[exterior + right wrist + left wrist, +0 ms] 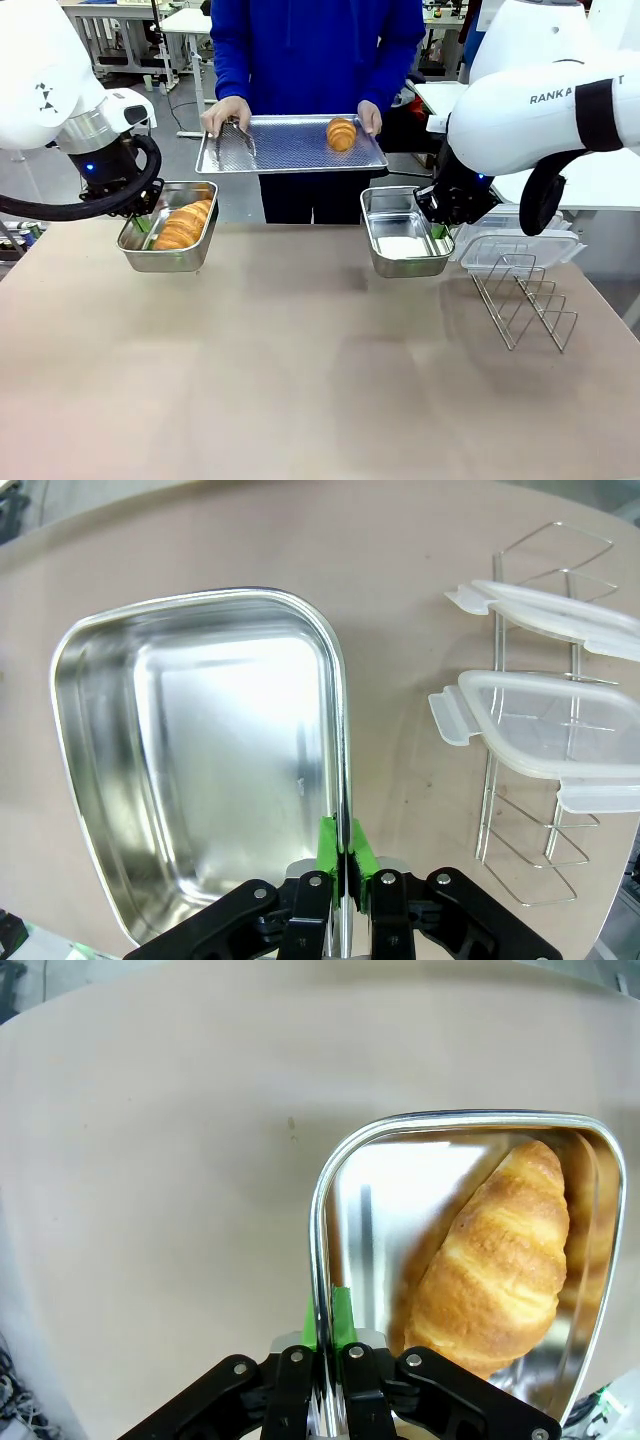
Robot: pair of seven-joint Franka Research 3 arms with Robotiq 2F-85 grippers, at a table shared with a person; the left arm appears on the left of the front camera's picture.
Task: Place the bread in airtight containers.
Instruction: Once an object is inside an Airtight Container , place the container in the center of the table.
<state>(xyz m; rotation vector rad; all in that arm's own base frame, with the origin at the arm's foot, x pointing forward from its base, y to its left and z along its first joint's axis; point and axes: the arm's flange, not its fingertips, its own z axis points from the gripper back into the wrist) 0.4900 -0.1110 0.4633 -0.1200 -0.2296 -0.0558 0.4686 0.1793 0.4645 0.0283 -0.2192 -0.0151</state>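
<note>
Near the tray (290,150), left tool (325,1310) pinches the filled container's (318,1210) rim, right tool (343,845) the empty container's (200,730). Hold it level, seemingly airborne, for the croissant (341,133).

Bright, even overhead light fell across the scene. In the front view the beige table (300,380) carried only faint, soft-edged shadows beside the containers, toward 9 and 3 o'clock. In the right wrist view the empty steel container (110,680) showed a white glare patch on its floor. The filled steel container (370,1200) glared likewise, at 10 o'clock from its croissant (490,1260). Both wrist views bowed the table's edge near 12 o'clock. Focus was sharp.
</note>
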